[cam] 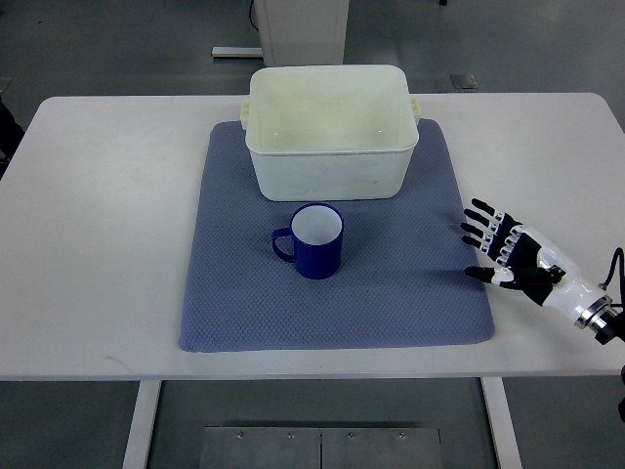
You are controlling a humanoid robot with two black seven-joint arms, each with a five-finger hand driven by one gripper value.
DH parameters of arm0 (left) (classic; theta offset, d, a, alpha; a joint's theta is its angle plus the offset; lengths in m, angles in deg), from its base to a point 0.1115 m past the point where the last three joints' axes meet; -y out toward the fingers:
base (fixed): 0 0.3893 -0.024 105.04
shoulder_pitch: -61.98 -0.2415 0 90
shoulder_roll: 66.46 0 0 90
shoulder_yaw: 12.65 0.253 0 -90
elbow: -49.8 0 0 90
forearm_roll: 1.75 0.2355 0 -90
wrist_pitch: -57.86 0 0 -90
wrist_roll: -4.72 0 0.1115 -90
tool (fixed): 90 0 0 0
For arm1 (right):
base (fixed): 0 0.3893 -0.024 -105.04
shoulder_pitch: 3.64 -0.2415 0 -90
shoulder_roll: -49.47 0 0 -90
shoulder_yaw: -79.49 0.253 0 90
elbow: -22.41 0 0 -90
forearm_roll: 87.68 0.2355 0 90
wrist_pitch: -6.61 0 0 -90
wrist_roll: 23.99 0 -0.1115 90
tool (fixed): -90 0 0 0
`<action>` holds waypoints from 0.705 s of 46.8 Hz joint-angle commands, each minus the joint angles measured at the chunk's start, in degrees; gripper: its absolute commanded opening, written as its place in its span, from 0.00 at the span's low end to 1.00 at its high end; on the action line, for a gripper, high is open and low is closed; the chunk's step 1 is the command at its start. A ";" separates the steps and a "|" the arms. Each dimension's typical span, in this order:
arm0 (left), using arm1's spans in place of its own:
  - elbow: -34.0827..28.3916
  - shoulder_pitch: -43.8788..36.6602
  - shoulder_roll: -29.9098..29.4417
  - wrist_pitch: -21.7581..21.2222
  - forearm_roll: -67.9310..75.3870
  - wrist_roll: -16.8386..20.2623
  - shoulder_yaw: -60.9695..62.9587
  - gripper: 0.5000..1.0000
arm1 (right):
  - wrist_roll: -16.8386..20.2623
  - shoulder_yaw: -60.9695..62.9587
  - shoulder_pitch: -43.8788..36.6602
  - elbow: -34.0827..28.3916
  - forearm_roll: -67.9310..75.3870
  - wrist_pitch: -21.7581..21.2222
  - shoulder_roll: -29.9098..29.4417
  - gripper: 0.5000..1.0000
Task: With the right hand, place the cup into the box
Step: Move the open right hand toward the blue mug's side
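Observation:
A dark blue cup (314,241) with a white inside stands upright on a blue-grey mat (234,293), its handle pointing left. A cream plastic box (330,132) sits just behind it at the mat's far edge, and it holds nothing. My right hand (493,249) hovers at the mat's right edge, well to the right of the cup, with its black and white fingers (480,224) spread and holding nothing. The left arm is out of view.
The white table (98,195) ends close in front of the mat. A white cabinet base (298,24) stands on the floor behind the table.

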 commanded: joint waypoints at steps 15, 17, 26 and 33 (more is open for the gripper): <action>-0.01 0.00 0.00 0.00 -0.03 0.00 -0.02 1.00 | 0.00 0.27 -2.11 -1.14 -0.01 0.47 -3.54 1.00; -0.01 0.00 0.00 0.00 -0.03 0.00 -0.02 1.00 | 0.00 0.36 -2.63 -1.06 -0.01 0.55 -4.06 1.00; -0.01 0.00 0.00 0.00 -0.03 0.00 -0.02 1.00 | 0.00 0.36 -3.95 -1.06 -0.01 0.73 -6.17 1.00; -0.01 0.00 0.00 0.00 0.06 0.00 -0.02 1.00 | 0.00 0.36 -4.48 -0.88 -0.53 2.48 -9.07 1.00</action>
